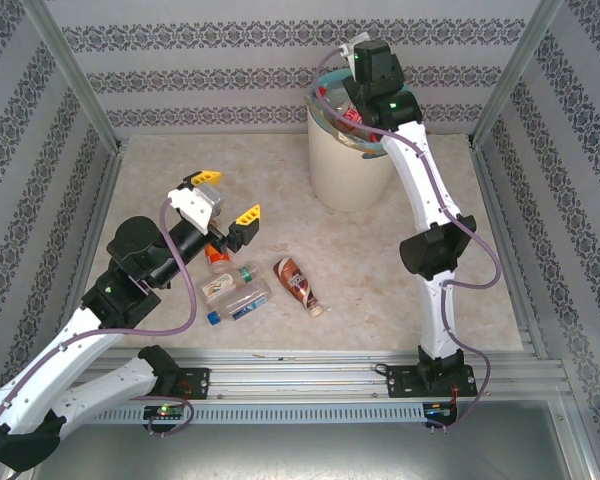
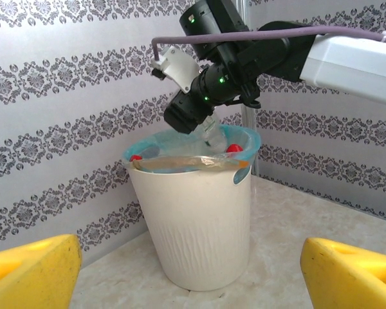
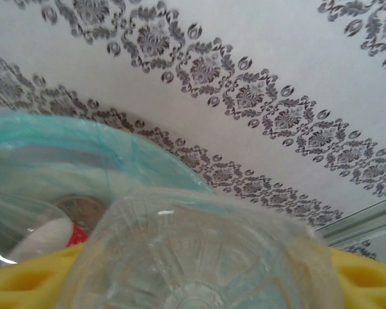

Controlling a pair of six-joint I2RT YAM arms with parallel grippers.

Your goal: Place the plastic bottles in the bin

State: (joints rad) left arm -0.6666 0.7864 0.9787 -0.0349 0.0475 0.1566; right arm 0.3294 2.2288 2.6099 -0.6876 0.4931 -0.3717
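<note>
The cream bin (image 1: 342,175) (image 2: 193,219), lined with a blue-green bag (image 3: 64,141), stands at the back of the table. My right gripper (image 1: 358,112) (image 2: 204,123) hangs over its mouth with a clear plastic bottle (image 3: 199,251) (image 2: 212,136) between its yellow fingers (image 3: 26,277); whether they still press it I cannot tell. Red caps (image 2: 233,149) show inside the bin. Several bottles lie on the table: a brown one (image 1: 298,285), an orange-capped one (image 1: 218,256), two clear ones (image 1: 230,284) (image 1: 242,303). My left gripper (image 1: 230,196) (image 2: 193,277) hovers open above them, facing the bin.
Patterned walls and metal posts (image 1: 70,75) fence the table on three sides. The right arm's elbow (image 1: 435,250) stands over the table's right half. The rail (image 1: 310,375) with the arm bases runs along the near edge.
</note>
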